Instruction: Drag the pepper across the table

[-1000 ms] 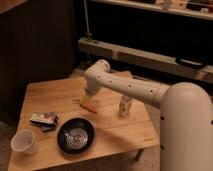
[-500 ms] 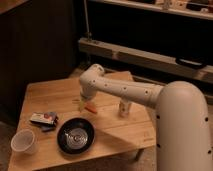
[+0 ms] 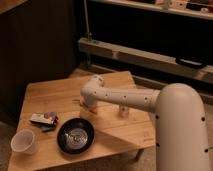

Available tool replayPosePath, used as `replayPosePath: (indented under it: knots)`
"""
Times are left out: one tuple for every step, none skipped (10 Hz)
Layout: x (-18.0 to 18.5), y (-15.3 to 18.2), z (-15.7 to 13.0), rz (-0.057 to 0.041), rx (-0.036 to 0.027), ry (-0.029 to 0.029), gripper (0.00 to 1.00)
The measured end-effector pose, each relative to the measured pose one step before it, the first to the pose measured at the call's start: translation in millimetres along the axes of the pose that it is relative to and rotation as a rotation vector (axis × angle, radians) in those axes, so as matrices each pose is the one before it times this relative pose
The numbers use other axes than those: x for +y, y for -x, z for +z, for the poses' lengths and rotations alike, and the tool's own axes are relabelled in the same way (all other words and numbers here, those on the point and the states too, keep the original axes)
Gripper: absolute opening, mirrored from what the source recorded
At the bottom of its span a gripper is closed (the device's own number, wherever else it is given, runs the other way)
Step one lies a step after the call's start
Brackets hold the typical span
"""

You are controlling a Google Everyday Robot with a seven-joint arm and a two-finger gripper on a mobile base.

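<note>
You see a smooth white arm (image 3: 125,98), tubular, speckled with small dark dots, swelling to a bulky rounded shoulder; its gripper (image 3: 88,103) is down at mid-table (image 3: 55,95).

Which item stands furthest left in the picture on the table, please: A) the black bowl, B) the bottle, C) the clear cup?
C: the clear cup stands left of the black bowl, while the gripper is down at the middle of the table, by the pepper.
</note>
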Motion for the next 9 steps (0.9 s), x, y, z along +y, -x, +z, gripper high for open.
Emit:
replayPosePath:
  knots:
    - [5.43, -4.36, -3.15, 0.00683, 0.01224, 0.00752, 0.70]
    - [5.76, -5.43, -1.68, -0.00217, 0.00850, 0.00656, 0.60]
    - [4.54, -4.90, 1.52, -0.00543, 0.00304, 0.00078, 0.49]
    - [1.54, -4.38, 5.45, -0.00444, -0.00205, -0.01360, 0.37]
    - [0.85, -2.41, 4.79, -0.00335, -0.00457, -0.00894, 0.33]
    - [2.87, -2.12, 7.91, 0.00025, -0.01041, -0.01241, 0.31]
    - [-0.54, 0.67, 1.77, -0.00626, -0.00485, 0.00231, 0.31]
    - [-1.31, -0.66, -0.81, -0.00055, 0.00026, -0.00232, 0.31]
    - [0.54, -0.04, -0.32, 0.00039, 0.00013, 0.00093, 0.31]
